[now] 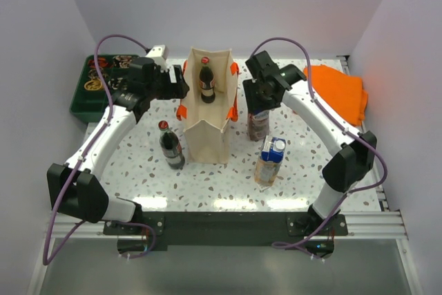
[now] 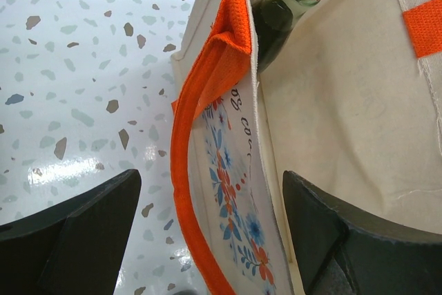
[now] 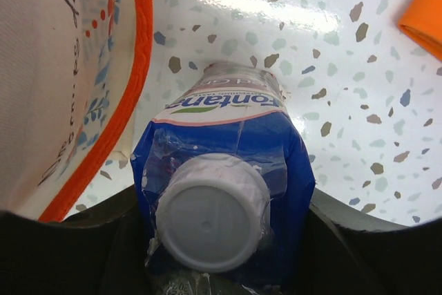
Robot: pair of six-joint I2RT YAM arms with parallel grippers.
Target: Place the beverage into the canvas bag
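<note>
Blue-topped carton (image 3: pixel 228 136) is clamped in right gripper (image 3: pixel 221 226); lift it above canvas bag (image 1: pixel 207 136) rim, straddled by left gripper (image 2: pixel 214 236), jaws apart.

bottle (image 1: pixel 206 82) in canvas bag (image 1: pixel 207 136), loose bottle (image 1: pixel 171 147) left

— What do we see of our arms?
— White links, black joints: left arm (image 1: pixel 103 136) at left, right arm (image 1: pixel 324 124) at right.
— Cables?
— We see a purple cable (image 1: pixel 97 56) looping along each; fingers (image 2: pixel 76 233) matte black.
</note>
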